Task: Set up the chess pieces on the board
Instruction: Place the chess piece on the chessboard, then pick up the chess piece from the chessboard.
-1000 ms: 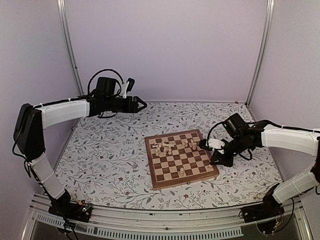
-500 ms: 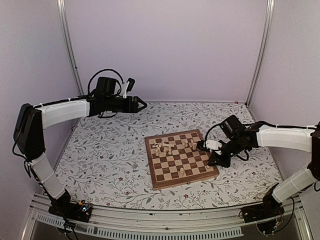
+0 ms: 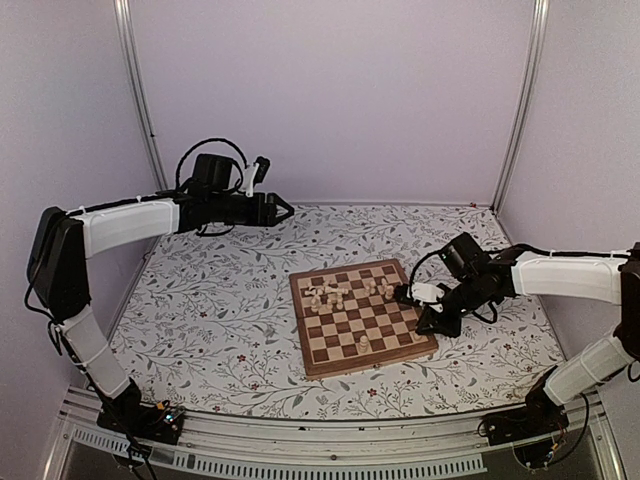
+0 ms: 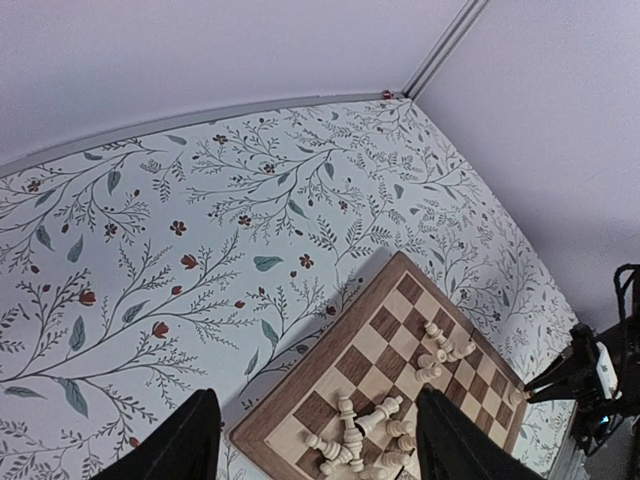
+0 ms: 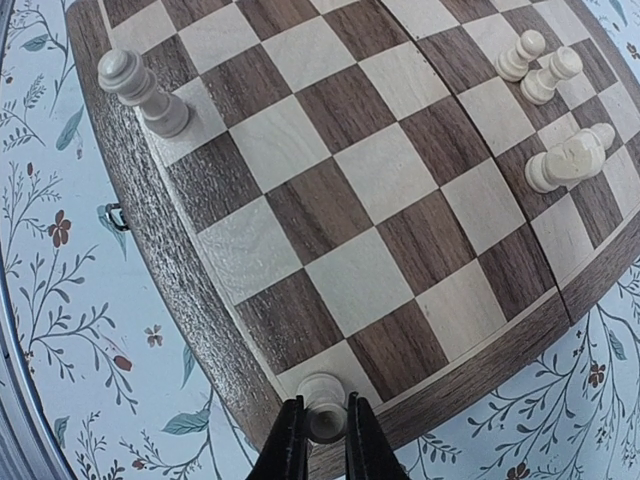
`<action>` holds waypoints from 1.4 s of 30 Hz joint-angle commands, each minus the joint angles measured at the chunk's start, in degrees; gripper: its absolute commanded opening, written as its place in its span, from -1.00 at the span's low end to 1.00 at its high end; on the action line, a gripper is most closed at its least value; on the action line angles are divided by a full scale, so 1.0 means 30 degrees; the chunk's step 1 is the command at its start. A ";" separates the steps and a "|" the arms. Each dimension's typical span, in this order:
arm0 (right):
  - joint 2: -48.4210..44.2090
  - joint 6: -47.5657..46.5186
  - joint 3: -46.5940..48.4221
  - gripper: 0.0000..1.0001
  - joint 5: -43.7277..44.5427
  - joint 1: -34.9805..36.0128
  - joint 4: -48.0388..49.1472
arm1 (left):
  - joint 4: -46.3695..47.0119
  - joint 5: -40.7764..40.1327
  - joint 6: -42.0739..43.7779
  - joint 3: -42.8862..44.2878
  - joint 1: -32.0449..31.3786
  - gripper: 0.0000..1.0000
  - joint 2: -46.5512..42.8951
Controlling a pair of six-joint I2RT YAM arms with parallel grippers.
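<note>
We note the right gripper [image 5: 322, 432] pinched narrow on one pale piece [image 5: 322, 398] at an outermost light square on the right rim of the board [image 3: 368, 362], with bare floral tabletop [image 3: 210, 310] open just beyond that edge. The other chess pieces [image 3: 338, 293] stand or lie bunched along the board's far rows, one alone by the near edge, most squares between bare. The left gripper [image 4: 315, 445] hangs high over the table's far left, fingers spread wide around nothing, with pale lilac walls [image 3: 330, 90] closing three sides.
</note>
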 commanded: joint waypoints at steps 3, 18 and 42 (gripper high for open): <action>0.0200 -0.0077 -0.0153 -0.61 0.0029 -0.0057 0.0135 | -0.0090 0.0152 0.0316 0.0609 -0.0302 0.39 0.0288; -0.3596 0.0683 0.1097 -0.20 -0.5308 -0.5589 -0.0114 | -0.2269 -0.0457 0.5190 0.2064 -0.3992 0.27 0.1648; -0.4985 0.2071 -0.0572 -0.24 -0.3375 -0.7781 0.2946 | -0.7335 -0.3821 0.6058 1.1270 -0.8277 0.15 1.0708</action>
